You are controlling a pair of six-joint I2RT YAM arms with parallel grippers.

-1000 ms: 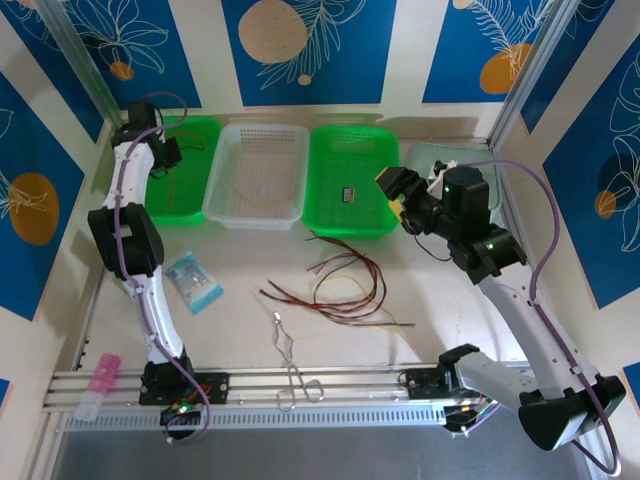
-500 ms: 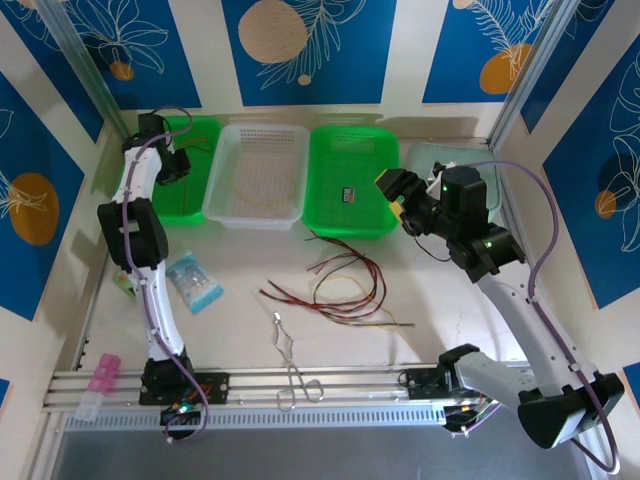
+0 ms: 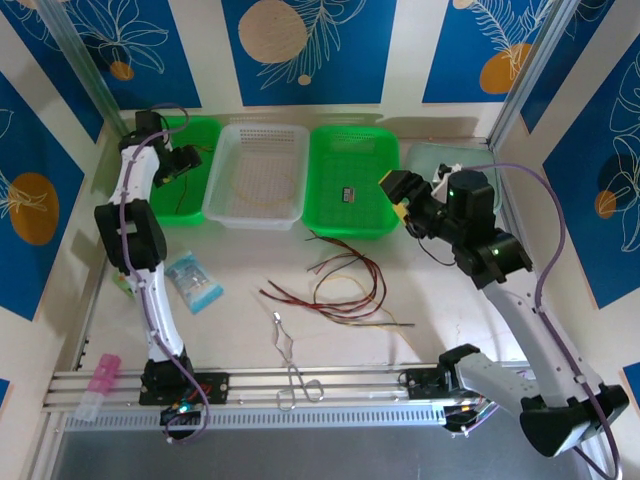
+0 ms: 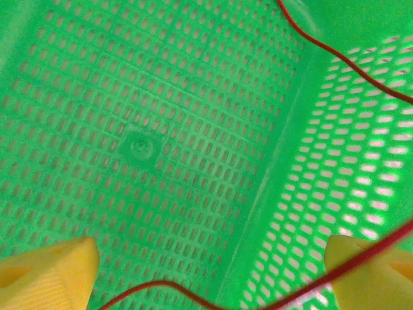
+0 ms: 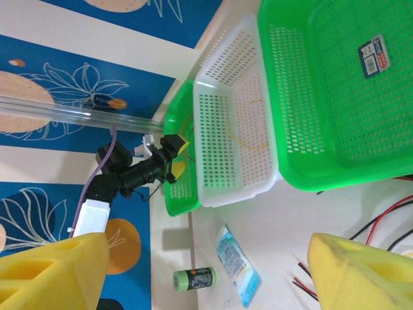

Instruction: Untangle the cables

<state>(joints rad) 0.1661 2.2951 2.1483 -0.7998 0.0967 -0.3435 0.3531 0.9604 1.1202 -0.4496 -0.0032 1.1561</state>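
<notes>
Forceps (image 3: 288,350) nr cables (image 3: 332,307); packet (image 3: 192,282) left.

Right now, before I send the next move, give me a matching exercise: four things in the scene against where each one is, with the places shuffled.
Things:
1. left tool
2. forceps
3. tangled cables
4. small card

Places:
A. inside the right green basket
B. over the left green basket
C. on the table, handles at the front rail
D. mid-table, in front of the baskets

Pairs: 1-B, 2-C, 3-D, 4-A
</notes>
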